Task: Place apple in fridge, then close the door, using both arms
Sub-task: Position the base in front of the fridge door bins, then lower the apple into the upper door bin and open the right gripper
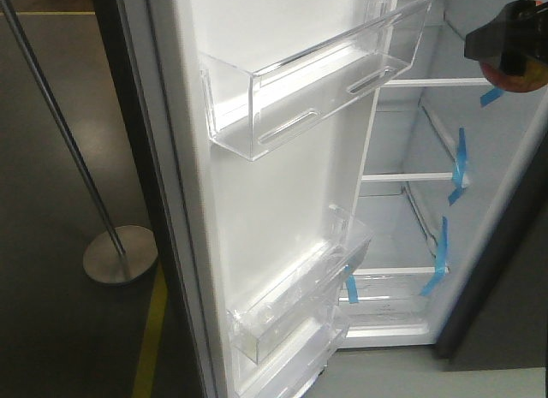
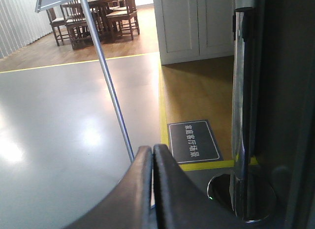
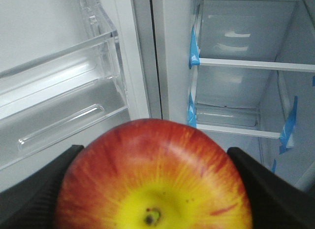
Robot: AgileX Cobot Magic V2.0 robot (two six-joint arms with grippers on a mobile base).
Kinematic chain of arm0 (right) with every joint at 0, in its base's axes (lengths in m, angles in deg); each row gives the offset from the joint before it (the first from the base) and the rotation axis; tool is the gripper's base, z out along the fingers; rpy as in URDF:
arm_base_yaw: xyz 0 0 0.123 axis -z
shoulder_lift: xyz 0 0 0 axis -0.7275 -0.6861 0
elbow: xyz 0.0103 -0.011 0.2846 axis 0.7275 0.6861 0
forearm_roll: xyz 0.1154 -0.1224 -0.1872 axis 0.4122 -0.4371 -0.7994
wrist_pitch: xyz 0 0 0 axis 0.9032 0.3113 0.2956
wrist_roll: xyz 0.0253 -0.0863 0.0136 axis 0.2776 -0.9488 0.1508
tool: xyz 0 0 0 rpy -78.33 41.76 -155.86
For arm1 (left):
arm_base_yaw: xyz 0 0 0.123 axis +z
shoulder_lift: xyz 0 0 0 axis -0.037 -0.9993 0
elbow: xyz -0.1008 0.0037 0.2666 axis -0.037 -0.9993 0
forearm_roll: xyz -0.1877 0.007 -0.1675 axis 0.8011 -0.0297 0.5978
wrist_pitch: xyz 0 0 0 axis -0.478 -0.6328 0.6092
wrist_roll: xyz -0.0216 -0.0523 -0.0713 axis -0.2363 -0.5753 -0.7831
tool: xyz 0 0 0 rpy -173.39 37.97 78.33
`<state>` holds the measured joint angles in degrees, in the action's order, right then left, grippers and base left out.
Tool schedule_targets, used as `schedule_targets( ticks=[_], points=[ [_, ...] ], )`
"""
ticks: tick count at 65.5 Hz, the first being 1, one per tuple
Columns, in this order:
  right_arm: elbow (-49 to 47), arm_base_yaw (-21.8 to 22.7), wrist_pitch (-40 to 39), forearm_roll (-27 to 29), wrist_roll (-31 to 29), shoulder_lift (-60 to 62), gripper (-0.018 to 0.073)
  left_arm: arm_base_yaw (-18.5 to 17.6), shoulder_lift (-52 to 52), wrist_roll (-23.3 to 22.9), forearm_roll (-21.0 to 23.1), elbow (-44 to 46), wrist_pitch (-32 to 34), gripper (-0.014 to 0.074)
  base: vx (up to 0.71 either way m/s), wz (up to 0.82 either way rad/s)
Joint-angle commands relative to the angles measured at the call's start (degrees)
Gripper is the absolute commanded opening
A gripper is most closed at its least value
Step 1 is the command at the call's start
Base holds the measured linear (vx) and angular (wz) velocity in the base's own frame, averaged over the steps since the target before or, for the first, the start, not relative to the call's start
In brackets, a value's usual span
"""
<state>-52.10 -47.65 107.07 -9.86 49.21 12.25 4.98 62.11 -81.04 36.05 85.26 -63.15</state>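
Observation:
The red and yellow apple (image 3: 153, 184) fills the lower part of the right wrist view, with its dimple facing the camera. My right gripper (image 3: 153, 149) is shut on it, one black finger (image 3: 44, 184) on each side. In the front view the apple (image 1: 516, 75) hangs at the top right in front of the fridge (image 1: 402, 133), whose white shelves carry blue tape. The door (image 1: 257, 201) stands wide open, showing its white lining and clear bins (image 1: 317, 81). My left gripper (image 2: 151, 150) is shut with nothing in it, pointing out across the room.
A metal stanchion pole with a round base (image 1: 120, 254) stands left of the door, by a yellow floor line (image 1: 152, 329). The left wrist view shows a chrome post (image 2: 243, 115), a dark floor sign (image 2: 193, 140), a white cabinet (image 2: 192, 22) and wooden chairs (image 2: 93, 12).

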Motion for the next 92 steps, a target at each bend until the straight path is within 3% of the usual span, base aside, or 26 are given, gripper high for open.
schedule_targets(
  ticks=[1,8,16,24,32,54,64,92],
  points=[
    [-1.85,0.35,-6.9,3.91,-0.77,1.68,0.0141,-0.24,0.91,-0.24,0.28,-0.86,4.33,-0.0008,0.0,0.0],
    [-2.57,0.35,-11.0,13.44,-7.15,2.06,0.0141,-0.24,0.91,-0.24,0.28,-0.86,4.33,-0.0008,0.0,0.0],
    [-7.22,0.35,-10.98,29.13,-23.93,0.57,0.0141,-0.24,0.91,-0.24,0.28,-0.86,4.33,-0.0008,0.0,0.0],
    [-14.96,0.35,-4.52,46.08,-39.95,-4.37,0.0141,-0.24,0.91,-0.24,0.28,-0.86,4.33,-0.0008,0.0,0.0],
    [-21.89,0.35,2.18,54.2,-45.77,-11.45,0.0141,-0.24,0.91,-0.24,0.28,-0.86,4.33,-0.0008,0.0,0.0],
    [-32.46,-0.59,9.77,55.37,-45.89,-25.74,0.0162,-0.24,0.91,-0.24,0.28,-0.86,4.33,-0.0008,0.0,0.0],
    [-32.76,-1.96,9.19,52.44,-45.89,-27.19,0.0207,-0.24,0.91,-0.24,0.28,-0.86,4.33,-0.0008,0.0,0.0],
    [-32.81,-2.49,9.34,43.53,-38.83,-27.19,0.058,-0.24,0.91,-0.24,0.28,-0.86,4.33,-0.0008,0.0,0.0]
  ],
)
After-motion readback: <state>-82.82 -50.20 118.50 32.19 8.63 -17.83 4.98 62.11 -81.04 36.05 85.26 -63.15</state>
